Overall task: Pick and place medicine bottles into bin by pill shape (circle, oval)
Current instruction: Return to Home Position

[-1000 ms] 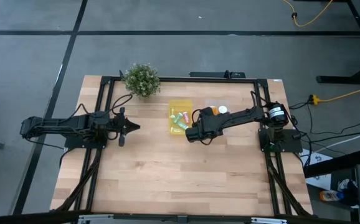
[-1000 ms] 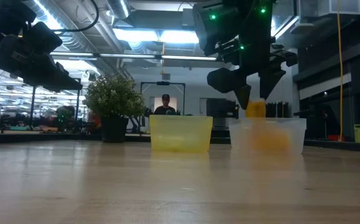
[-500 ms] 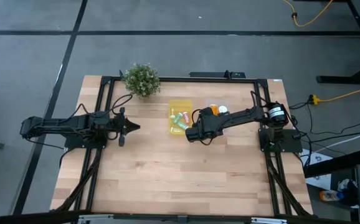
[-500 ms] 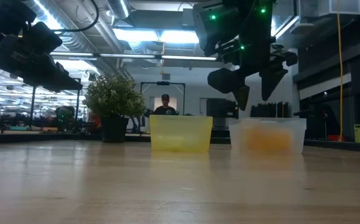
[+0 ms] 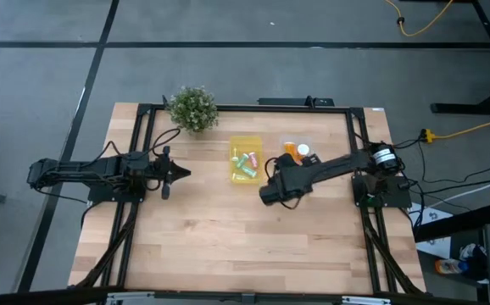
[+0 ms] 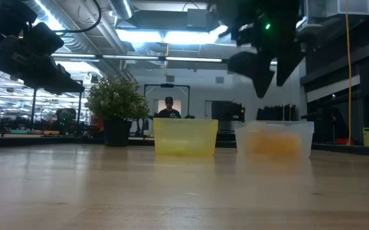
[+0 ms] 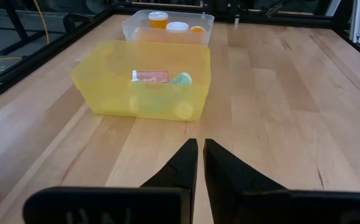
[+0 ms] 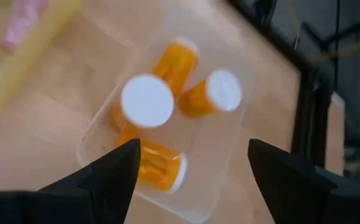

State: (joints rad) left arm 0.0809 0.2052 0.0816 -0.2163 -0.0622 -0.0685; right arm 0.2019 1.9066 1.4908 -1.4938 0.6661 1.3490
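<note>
Matt wood table (image 5: 228, 237), transl. yellow plastic bin (image 7: 105, 93), clear plastic bin (image 8: 223, 155)

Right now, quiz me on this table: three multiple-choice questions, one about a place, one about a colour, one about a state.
1. Where is the right gripper?
A) over the yellow bin
B) at the transparent bin
C) beside the plant

2. What colour are the caps of the orange bottles in the transparent bin?
A) white
B) blue
C) black

3. How are the right gripper's fingers?
A) shut on a bottle
B) spread open, gripping nothing
C) shut and empty

Answers:
1 B: the high view shows it at that bin's edge.
2 A: the right wrist view shows round white caps.
3 B: that view shows both fingers far apart, with no bottle held.
The left gripper waits at the table's left.
</note>
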